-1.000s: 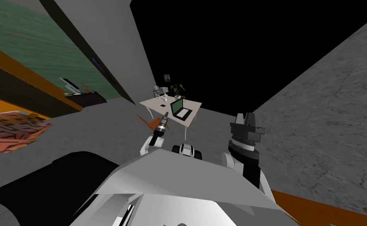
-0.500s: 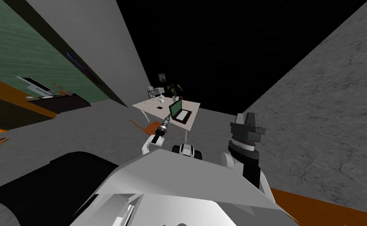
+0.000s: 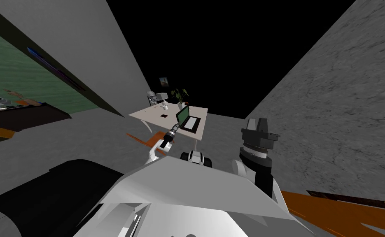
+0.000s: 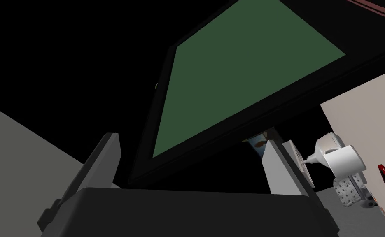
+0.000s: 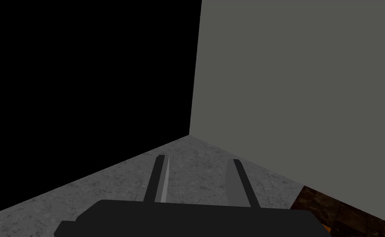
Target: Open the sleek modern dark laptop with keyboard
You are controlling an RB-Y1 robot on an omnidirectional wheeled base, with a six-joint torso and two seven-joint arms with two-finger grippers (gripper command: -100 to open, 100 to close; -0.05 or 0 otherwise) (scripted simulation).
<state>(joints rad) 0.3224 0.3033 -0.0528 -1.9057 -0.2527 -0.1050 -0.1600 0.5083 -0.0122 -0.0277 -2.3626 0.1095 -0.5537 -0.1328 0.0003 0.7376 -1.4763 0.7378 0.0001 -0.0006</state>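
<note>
View change: the whole head picture has swung over the last second. The green wall and the dark sideboard have slid toward the frame edge. I read this as my own turn, not the furniture's.
Laptop change: none that I can see; the lid stands at the same raised angle as a second ago.
Arm change: the left arm still reaches to the table's near edge, and the right arm is still upright beside my chest.
Laptop: dark, open, with a green screen and a pale keyboard deck. It sits at the near corner of the table.
Left gripper: released. Its fingers stand wide apart with the lower corner of the screen between them. I cannot tell whether either finger touches it.
Right gripper: released and holding nothing, blades apart over the floor, well away from the table.
Table top: pale. A white mug and a small dark flat thing sit farther back than the laptop, and a potted plant stands at the back edge.
Beside the table: an orange chair is at its near side and a grey chair at its far side.
Room: the floor around the table is grey and mottled. A small picture shows behind the table against a black area, past the edge of a plain grey wall.
</note>
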